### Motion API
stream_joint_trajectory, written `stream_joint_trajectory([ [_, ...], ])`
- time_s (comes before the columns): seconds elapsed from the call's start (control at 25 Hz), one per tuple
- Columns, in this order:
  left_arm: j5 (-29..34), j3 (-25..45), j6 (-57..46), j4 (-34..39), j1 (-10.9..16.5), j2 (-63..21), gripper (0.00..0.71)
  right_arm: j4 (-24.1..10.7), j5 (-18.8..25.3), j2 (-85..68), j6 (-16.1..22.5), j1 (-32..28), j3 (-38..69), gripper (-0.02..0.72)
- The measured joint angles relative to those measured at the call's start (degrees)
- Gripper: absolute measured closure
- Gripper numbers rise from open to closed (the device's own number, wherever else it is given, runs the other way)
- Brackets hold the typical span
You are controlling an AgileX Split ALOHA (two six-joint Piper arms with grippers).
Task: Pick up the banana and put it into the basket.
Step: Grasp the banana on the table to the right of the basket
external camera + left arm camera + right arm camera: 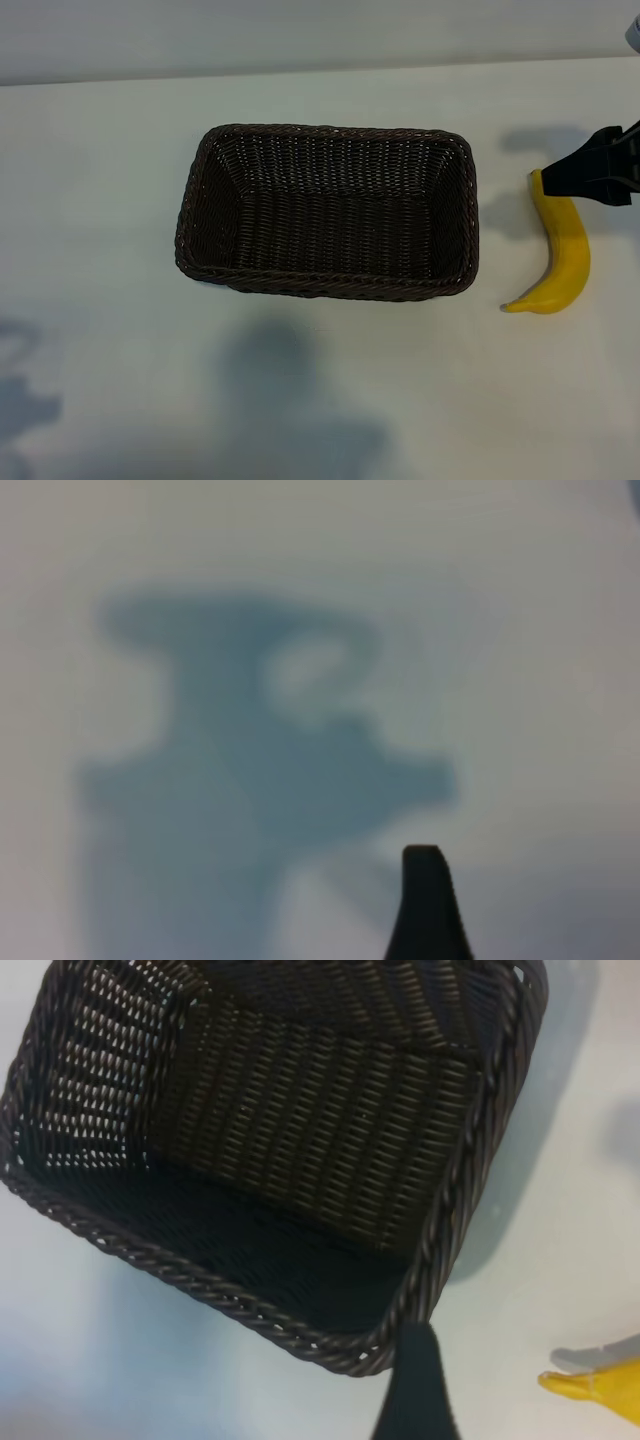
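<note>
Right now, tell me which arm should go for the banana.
The right. Its gripper is open and already over the banana, which lies on the table to the right of the basket. The left gripper sees only bare table.

You have open white counter (pixel 110 200) on every side of the dark brown woven wicker basket (pixel 326 284), whose mouth gapes unobstructed from above. To its right, a bare strip separates it from the curved yellow banana (pixel 566 260). The right gripper (pixel 600 165), jaws apart, overhangs the banana's upper end.
</note>
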Motion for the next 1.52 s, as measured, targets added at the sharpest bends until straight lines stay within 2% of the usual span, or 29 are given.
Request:
stream_joint_trajectory([
  [0.16,0.1,0.7,0.0,0.0,0.0,-4.1,0.172,-0.6,0.0,0.0,0.0,0.0,0.0,0.156],
  [0.48,0.1,0.7,0.0,0.0,0.0,-7.3,0.172,-2.0,-0.2,0.0,0.3,0.0,0.0,0.156],
  [0.8,0.1,0.7,0.0,0.0,0.0,-19.8,0.172,-2.6,-2.9,0.2,4.0,0.0,0.0,0.156],
  [1.08,0.1,0.9,0.0,0.0,0.0,-20.9,0.172,-5.0,-2.7,7.0,7.5,0.0,-5.4,0.156],
  [1.2,0.1,0.9,0.0,0.0,0.0,-20.9,0.172,-8.5,-0.2,10.4,11.7,0.1,-9.1,0.156],
  [1.28,0.1,0.9,0.0,0.0,0.0,-20.9,0.172,-13.1,2.2,12.5,15.6,1.2,-11.8,0.156],
  [1.4,0.1,0.9,0.0,0.0,0.0,-20.9,0.172,-22.5,5.3,14.6,22.9,5.6,-15.3,0.156],
  [1.48,0.1,0.9,0.0,0.0,0.0,-20.9,0.172,-30.3,6.5,15.5,29.5,9.2,-17.2,0.156],
  [1.52,0.1,0.9,0.0,0.0,0.0,-20.9,0.172,-34.7,7.0,16.0,34.1,11.0,-18.3,0.156],
])
